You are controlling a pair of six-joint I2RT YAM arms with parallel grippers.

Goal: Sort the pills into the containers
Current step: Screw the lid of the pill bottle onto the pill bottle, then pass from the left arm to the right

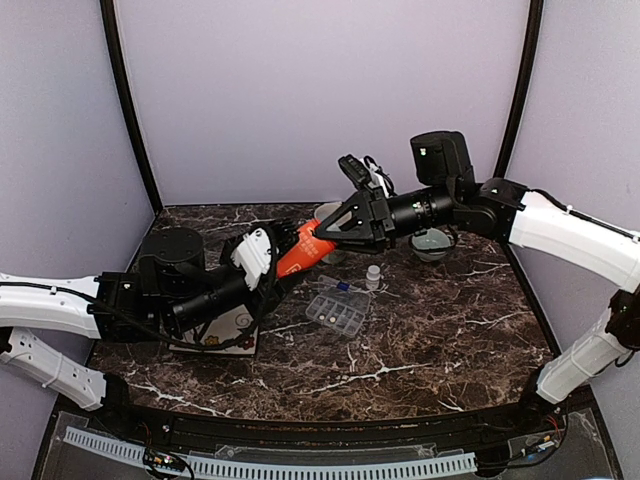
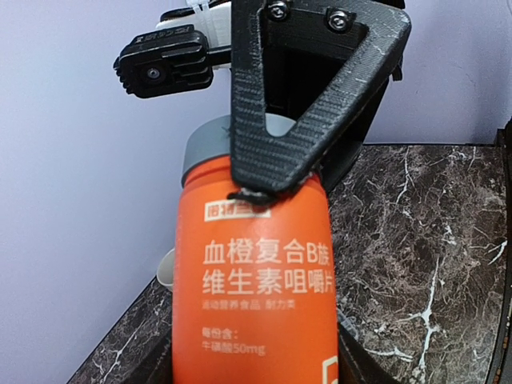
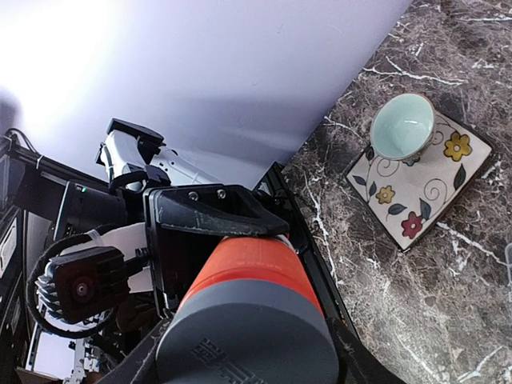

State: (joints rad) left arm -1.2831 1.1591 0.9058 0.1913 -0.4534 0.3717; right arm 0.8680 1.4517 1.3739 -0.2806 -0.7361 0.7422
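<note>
Holds an orange vitamin bottle [image 2: 256, 280] in the left claw [image 1: 292, 248], clamped round the body, tilted and lifted clear of the marble table [image 1: 430, 340]. Meets it head-on with the right claw [image 1: 328, 237], fingers set either side of the grey cap [image 3: 248, 336]; cannot tell whether pressing or just clear of it. Finds the clear organiser box [image 1: 338, 311] flat on the table below both claws, nearer the bases, with a small white bottle [image 1: 373, 277] just beside it. Can just make out the pills at this size. Shows, beyond the left claw, a pale green bowl [image 3: 402, 126] on a floral tile [image 3: 436, 192].
</note>
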